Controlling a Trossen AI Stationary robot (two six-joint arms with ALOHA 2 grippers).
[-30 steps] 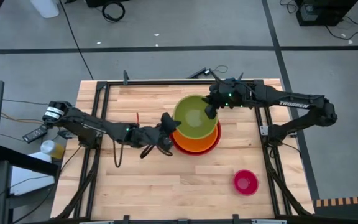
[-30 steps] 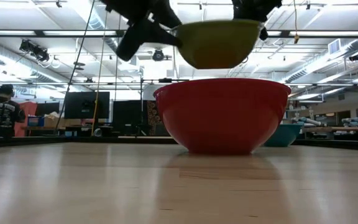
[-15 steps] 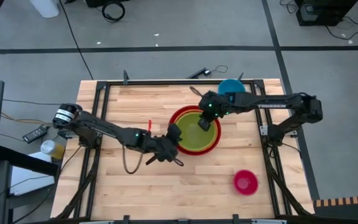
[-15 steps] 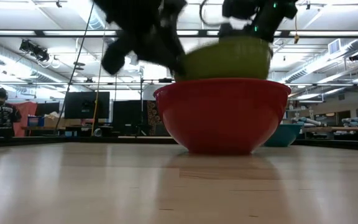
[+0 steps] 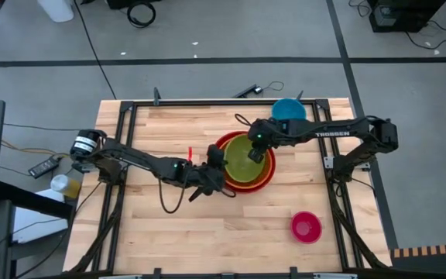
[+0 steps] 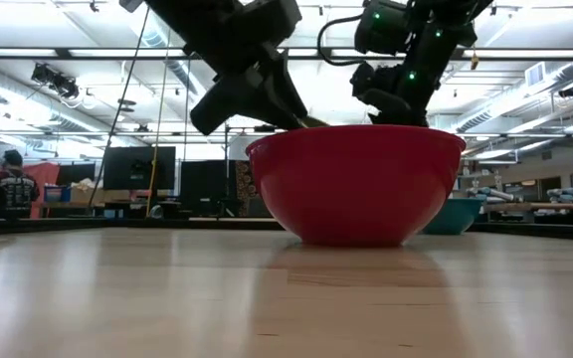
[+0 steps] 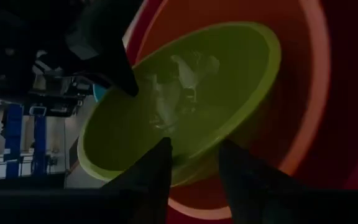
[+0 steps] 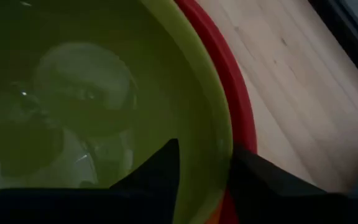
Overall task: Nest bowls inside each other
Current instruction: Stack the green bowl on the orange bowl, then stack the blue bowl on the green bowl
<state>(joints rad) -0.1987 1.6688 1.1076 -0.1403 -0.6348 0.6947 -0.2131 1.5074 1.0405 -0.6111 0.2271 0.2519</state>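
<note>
— Looking at the left gripper (image 5: 217,160) first: what are its fingers doing?

— They stand parted, one inside and one outside the rim of the glossy lime green plastic bowl (image 5: 242,159), on that bowl's left edge in the high view. I see no pinch on the rim.

— And the right gripper (image 5: 258,151)?

— Same posture at the bowl's upper right edge: fingers spread, astride the green rim, not clamped on it.

— Where does the green bowl sit?

— Down inside the round orange plastic bowl (image 7: 297,93), which itself sits in the large round red plastic bowl (image 6: 356,184). From the low view, only a sliver of green peeks over the red rim.

— Where is that stack?

— Just right of centre on the wooden slatted table (image 5: 169,232) in the high view.

— The other bowls?

— A round blue plastic bowl (image 5: 289,108) stands alone near the table's top edge, just above the stack. The small magenta-pink plastic bowl (image 5: 306,227) stands alone at the lower right, well apart from it.

— Anything beyond the table?

— A person (image 6: 8,179) at the far left of the low view.
</note>
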